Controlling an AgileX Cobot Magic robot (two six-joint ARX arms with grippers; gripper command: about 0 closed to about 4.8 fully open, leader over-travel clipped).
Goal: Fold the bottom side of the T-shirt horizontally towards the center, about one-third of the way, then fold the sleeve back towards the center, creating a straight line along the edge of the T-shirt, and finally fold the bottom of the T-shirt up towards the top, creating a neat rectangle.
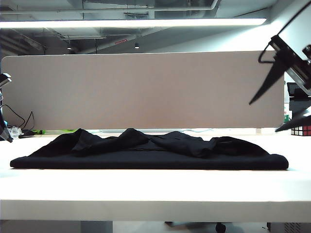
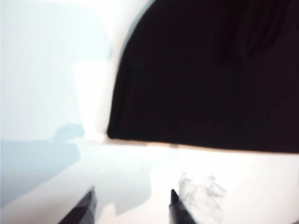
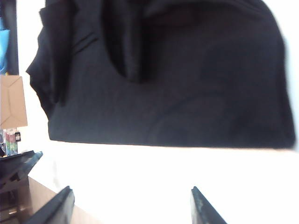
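Up in the air, both grippers hang clear of the black T-shirt (image 1: 146,150) lying on the white table (image 1: 155,189).

Right gripper (image 1: 286,104) sits high at the right edge of the exterior view, its two dark fingers spread wide with nothing between them; its wrist view shows the same wide gap (image 3: 131,205) over bare tabletop, the shirt well beyond the tips. Left gripper (image 2: 131,207) shows in its wrist view as two dark fingertips standing apart, holding nothing, over the table just short of the shirt's straight edge; a bit of crumpled clear plastic (image 2: 201,193) lies beside one fingertip. The shirt is spread across the middle of the table, folded over on itself, with rumpled ridges of cloth along its top and a straight fold facing front. A coloured cube toy (image 1: 301,130) sits at the far right, behind the shirt. A beige partition (image 1: 141,90) closes off the back.
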